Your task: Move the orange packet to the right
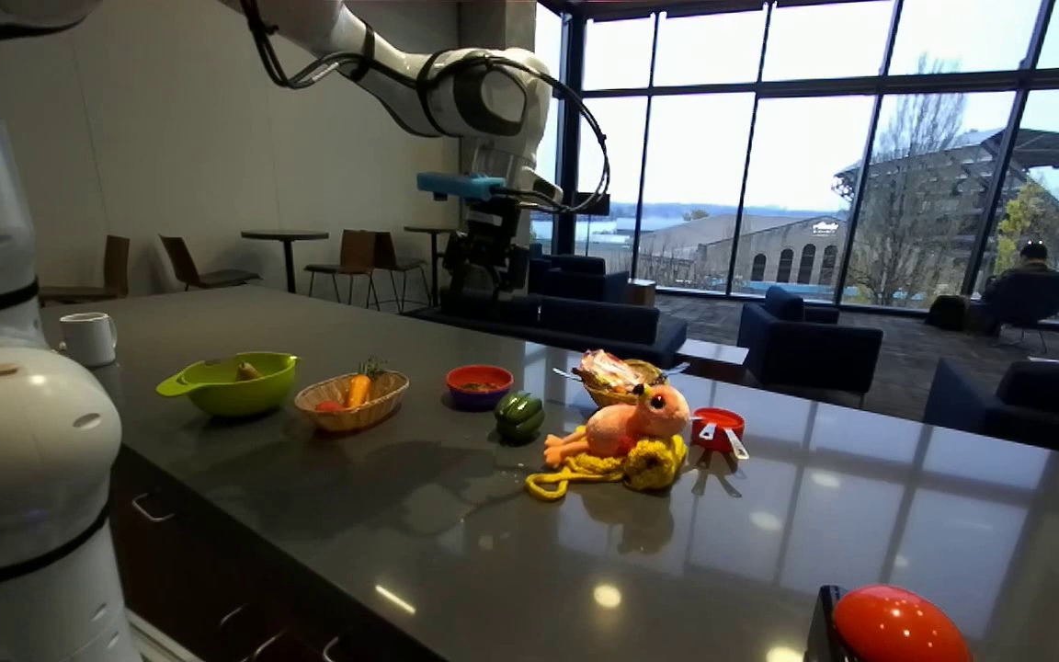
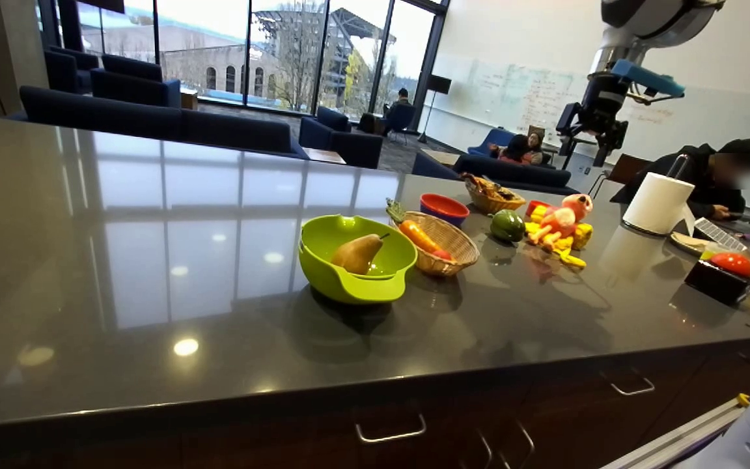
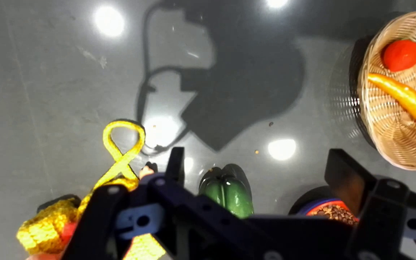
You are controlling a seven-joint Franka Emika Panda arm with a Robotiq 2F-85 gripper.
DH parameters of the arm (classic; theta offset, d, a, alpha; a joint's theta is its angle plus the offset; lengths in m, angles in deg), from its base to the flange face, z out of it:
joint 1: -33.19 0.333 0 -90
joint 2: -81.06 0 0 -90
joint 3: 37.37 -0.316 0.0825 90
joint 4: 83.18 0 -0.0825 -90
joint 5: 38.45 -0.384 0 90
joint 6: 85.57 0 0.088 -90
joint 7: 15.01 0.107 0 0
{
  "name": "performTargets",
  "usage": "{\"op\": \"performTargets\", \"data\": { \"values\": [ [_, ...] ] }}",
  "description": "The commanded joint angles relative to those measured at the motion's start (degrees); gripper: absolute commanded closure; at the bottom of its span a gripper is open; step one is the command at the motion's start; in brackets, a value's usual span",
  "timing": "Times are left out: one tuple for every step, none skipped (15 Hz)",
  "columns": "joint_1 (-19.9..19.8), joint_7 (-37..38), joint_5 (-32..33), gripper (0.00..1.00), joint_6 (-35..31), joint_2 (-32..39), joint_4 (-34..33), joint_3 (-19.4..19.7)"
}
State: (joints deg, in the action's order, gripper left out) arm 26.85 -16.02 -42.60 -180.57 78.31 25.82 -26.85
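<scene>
A crinkly orange-brown item, which looks like the orange packet, lies in a wicker basket at the far side of the counter. It shows in both exterior views point(image 1: 610, 371) point(image 2: 487, 187), small and partly hidden by the basket rim, with dark and silvery utensil-like pieces beside it. It is out of the wrist view. My gripper is open and empty, high above the counter in both exterior views point(image 1: 485, 283) point(image 2: 586, 146). In the wrist view its fingers are wide apart point(image 3: 258, 164), with a green pepper point(image 3: 235, 196) on the counter below. The gripper is apart from the packet.
A pink plush point(image 1: 621, 428) on yellow knit stands just before the packet's basket. Red cups point(image 1: 718, 428), a red-purple bowl point(image 1: 479, 384), a carrot basket point(image 1: 353, 414) and a green bowl point(image 2: 357, 286) stand around. A paper towel roll point(image 2: 658, 203) and red button point(image 2: 732, 264) stand farther along.
</scene>
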Motion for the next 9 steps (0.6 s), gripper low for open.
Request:
{"op": "performTargets", "data": {
  "values": [
    [-0.43,-0.92,-2.06,0.0,-0.89,8.25,-8.4,-1.22],
    [-0.42,-0.85,-2.42,0.0,-1.22,10.17,-10.43,-1.65],
    [-0.36,-0.65,-2.59,0.0,-1.81,12.36,-12.61,-2.13],
    [-0.38,-0.52,-2.71,0.0,-1.97,14.21,-14.74,-2.55],
    [-0.33,-0.39,-2.57,0.0,-2.69,16.42,-17.05,-3.03],
    [-0.34,-0.27,-2.43,0.0,-2.84,18.3,-19.22,-3.46],
    [-0.27,-0.11,-2.06,0.0,-3.25,20.23,-21.42,-3.91],
    [-0.15,0.03,-1.6,0.0,-3.88,22.22,-23.46,-4.33],
    [-0.1,0.13,-1.23,0.0,-4.17,24.02,-25.53,-4.68]
  ]
}}
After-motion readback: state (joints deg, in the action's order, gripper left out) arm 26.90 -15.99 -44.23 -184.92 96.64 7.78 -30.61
